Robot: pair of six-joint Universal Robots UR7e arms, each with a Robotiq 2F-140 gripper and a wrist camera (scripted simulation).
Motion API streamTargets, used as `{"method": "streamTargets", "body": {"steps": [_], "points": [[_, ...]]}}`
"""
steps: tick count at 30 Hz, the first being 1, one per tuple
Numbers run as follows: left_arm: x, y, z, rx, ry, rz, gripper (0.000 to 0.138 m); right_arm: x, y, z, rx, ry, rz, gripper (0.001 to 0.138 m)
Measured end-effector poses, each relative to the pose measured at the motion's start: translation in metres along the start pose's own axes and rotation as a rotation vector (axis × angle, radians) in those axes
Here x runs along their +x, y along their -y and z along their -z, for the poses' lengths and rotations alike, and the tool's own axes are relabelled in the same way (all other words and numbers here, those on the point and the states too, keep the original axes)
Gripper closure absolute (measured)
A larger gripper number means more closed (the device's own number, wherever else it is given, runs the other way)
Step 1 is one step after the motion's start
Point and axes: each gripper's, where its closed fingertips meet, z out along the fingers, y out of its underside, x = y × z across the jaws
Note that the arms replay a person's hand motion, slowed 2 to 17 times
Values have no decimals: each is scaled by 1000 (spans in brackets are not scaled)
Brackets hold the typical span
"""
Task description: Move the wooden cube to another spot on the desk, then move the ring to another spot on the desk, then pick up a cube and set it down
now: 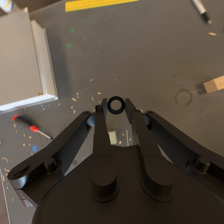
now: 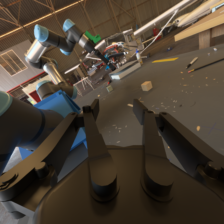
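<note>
My left gripper (image 1: 116, 105) is shut on a black ring (image 1: 116, 112), which it holds face-on between its fingertips above the grey desk (image 1: 145, 54). The wooden cube (image 1: 214, 84) sits on the desk far to the right; it also shows in the right wrist view (image 2: 146, 86). A pale green cube (image 1: 112, 137) lies on the desk, seen between my left fingers, and shows in the right wrist view (image 2: 109, 88). My right gripper (image 2: 115, 106) is open and empty, low over the desk's near part. The left arm (image 2: 54, 40) is raised in the right wrist view.
A white open box (image 1: 18, 60) (image 2: 124, 71) lies at the left. A red and black screwdriver (image 1: 30, 126) is near it. A yellow ruler (image 1: 100, 4), a marker (image 1: 201, 10), a pencil (image 2: 206, 66) and a glue bottle (image 2: 139, 58) lie toward the far side.
</note>
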Motion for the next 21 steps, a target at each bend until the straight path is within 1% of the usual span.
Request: {"method": "streamTargets", "body": {"steps": [6,11,16,21], "points": [[57,50,32,96,-68,-219,99,-2,2,0,7,-4,-1,65],[118,80,43,120,-103,-438,99,-3,3,-2,5,-11,3,65],[188,100,36,114,-163,-647,99,-6,4,-4,-4,-20,8,65],[253,105,14,69,-232,-803,99,-8,4,-5,-13,-37,13,65]]}}
